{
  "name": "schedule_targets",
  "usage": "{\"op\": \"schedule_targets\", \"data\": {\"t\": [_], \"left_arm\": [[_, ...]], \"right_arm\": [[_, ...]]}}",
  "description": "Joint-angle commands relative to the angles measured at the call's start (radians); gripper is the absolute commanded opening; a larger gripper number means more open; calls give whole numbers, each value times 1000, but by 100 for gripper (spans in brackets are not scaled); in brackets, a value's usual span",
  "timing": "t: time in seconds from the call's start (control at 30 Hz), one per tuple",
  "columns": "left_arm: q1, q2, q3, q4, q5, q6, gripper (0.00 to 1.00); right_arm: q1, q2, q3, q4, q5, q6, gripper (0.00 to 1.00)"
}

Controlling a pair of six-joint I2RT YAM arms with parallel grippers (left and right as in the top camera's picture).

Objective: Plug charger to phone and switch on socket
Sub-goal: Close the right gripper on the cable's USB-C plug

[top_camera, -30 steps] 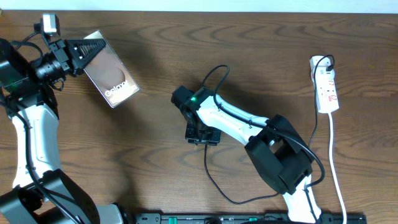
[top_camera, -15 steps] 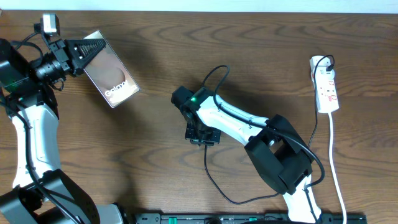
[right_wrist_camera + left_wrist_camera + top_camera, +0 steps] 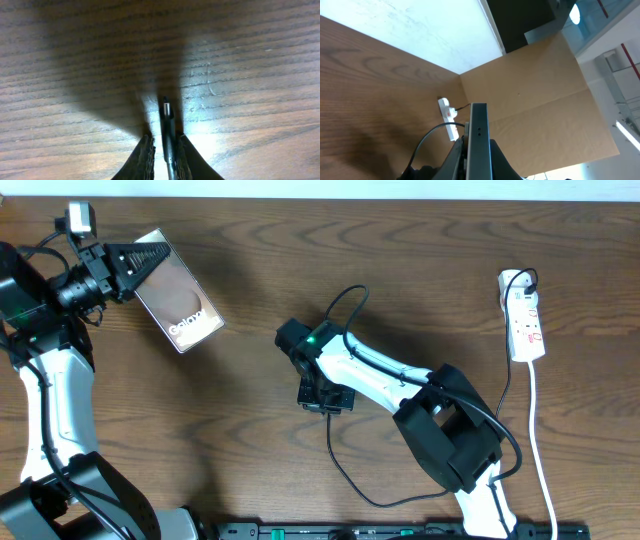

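The phone point(image 3: 180, 305) is held off the table at the far left, tilted, its lettered face up, with my left gripper point(image 3: 140, 260) shut on its far edge. From the left wrist, the phone point(image 3: 479, 120) shows edge-on between the jaws. My right gripper point(image 3: 325, 402) points down at mid-table onto the charger point(image 3: 333, 450), a thin black cable. In the right wrist view the charger's plug tip point(image 3: 166, 112) lies on the wood between the fingers of my right gripper point(image 3: 165, 136), which have closed in on it. The white socket point(image 3: 526, 320) lies at the far right.
The charger cable curves in front of the right arm and runs along the front toward the base. A white cord point(image 3: 540, 450) trails from the socket to the front edge. From the left wrist, the socket point(image 3: 449, 114) shows far off, before a cardboard wall point(image 3: 535, 100).
My right gripper's jaws have narrowed onto the charger plug. Both arms and the phone have stayed where they were.
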Motion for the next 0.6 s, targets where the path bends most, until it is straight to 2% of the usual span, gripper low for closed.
{"op": "schedule_targets", "data": {"t": [0.0, 0.23, 0.57], "left_arm": [[2, -5, 8, 8, 24, 6, 8], [2, -5, 8, 8, 24, 6, 8], [2, -5, 8, 8, 24, 6, 8]], "right_arm": [[4, 0, -20, 1, 34, 7, 10], [4, 0, -20, 2, 34, 7, 1], [3, 0, -20, 6, 35, 7, 1]]}}
